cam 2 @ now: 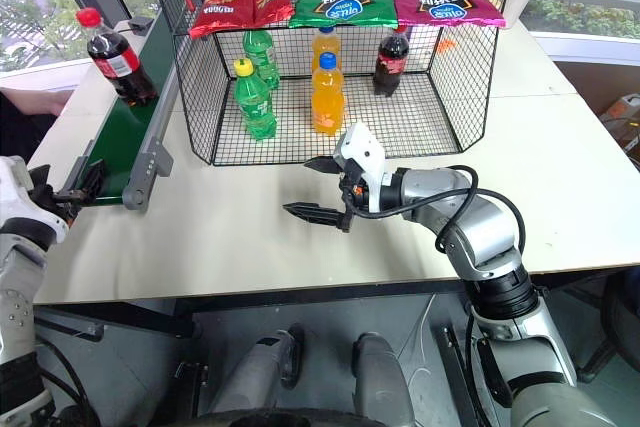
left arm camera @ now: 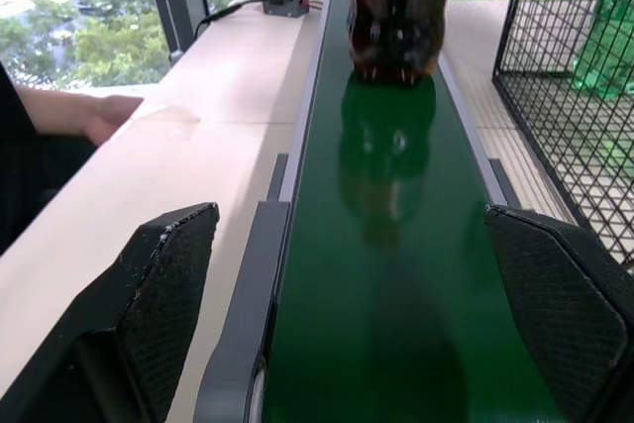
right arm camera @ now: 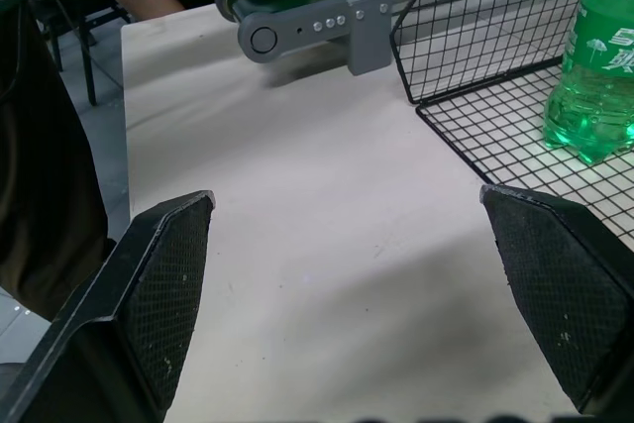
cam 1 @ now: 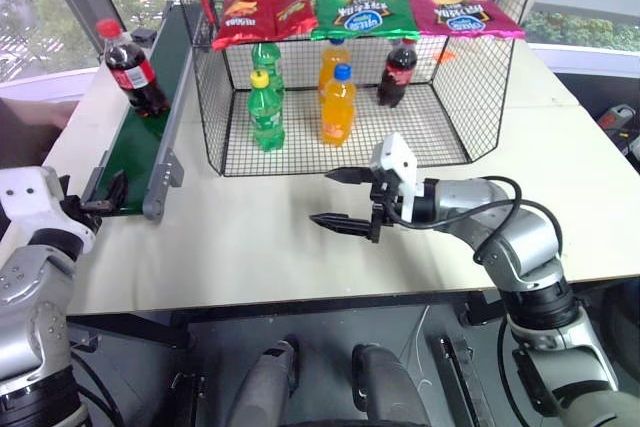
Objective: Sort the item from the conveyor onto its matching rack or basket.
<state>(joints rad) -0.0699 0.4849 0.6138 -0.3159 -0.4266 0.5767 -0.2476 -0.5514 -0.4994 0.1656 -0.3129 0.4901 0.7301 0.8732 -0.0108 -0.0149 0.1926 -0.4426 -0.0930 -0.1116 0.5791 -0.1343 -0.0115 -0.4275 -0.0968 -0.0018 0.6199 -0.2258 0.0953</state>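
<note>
Where the pale table [cam 1: 300, 257] meets the windows at upper left, the cola bottle [cam 1: 130, 69] stands on the green conveyor [cam 1: 140, 142]. Beside it sits the black wire basket [cam 1: 480, 97]. The left gripper [cam 1: 100, 197] at lower left and right gripper [cam 1: 345, 197] at centre both gape, empty.

Lab-style test bench, conveyor [cam 1: 140, 137], wire basket [cam 1: 480, 97], windows
</note>
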